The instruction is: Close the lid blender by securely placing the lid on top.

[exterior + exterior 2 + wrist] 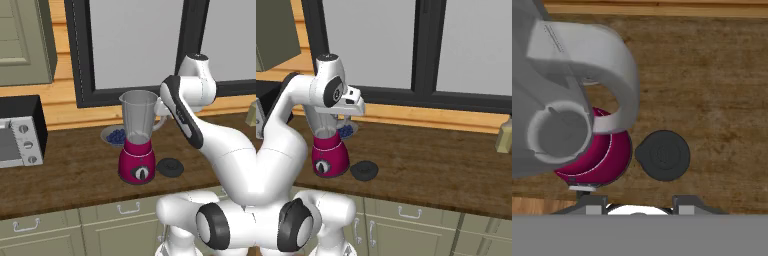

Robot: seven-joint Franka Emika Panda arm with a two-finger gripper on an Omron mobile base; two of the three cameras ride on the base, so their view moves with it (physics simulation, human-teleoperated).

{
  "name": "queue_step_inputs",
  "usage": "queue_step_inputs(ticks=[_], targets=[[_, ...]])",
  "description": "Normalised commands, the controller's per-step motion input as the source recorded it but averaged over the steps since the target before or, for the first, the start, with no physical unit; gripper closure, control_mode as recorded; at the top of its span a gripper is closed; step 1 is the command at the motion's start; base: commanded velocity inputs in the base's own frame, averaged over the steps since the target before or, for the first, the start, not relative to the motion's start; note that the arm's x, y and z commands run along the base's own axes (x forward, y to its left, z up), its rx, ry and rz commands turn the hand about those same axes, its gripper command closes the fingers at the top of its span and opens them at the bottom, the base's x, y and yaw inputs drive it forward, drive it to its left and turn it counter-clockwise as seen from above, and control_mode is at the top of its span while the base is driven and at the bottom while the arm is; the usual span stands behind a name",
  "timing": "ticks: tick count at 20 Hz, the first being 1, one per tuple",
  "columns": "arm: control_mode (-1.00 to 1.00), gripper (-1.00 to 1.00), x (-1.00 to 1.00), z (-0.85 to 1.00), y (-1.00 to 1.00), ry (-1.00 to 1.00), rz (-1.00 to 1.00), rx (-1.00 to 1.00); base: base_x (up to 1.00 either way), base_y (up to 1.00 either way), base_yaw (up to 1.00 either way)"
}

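Observation:
The blender (137, 135) stands on the wooden counter, a clear grey jar with a side handle on a magenta base with a black dial, and its rim is uncovered. Just right of the base the lid (170, 166), a flat black disc with a raised centre, lies on the wood. From above, the hand view shows the lid (663, 155) beside the blender (567, 115). My gripper (639, 205) hangs high over the counter next to the jar's handle, pointing down. It is open, with nothing between its fingers. The right base view has the lid (364, 170) beside the blender (330, 150).
A bowl of blueberries (115, 136) sits behind the blender. A silver-and-black toaster oven (17, 135) stands at the counter's left end, and a pale bottle (504, 135) at the far right. Bare wooden counter (431, 155) stretches right of the lid. A dark-framed window (130, 45) is behind.

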Motion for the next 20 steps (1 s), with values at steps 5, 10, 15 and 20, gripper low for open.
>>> queue_step_inputs(ticks=[5,10,15,20], targets=[[-1.0,-1.0,-0.25,-0.23,-0.27,-0.02,-0.07,0.0,0.0,0.0,0.0],[-1.0,-1.0,-0.24,-0.4,-0.36,0.04,-0.12,0.09,0.0,0.0,0.0],[-1.0,-1.0,0.04,-0.52,-0.35,0.05,0.02,0.09,0.0,0.0,0.0],[-1.0,-1.0,-0.04,-0.77,-0.07,0.0,0.44,0.0,0.0,0.0,0.0]])
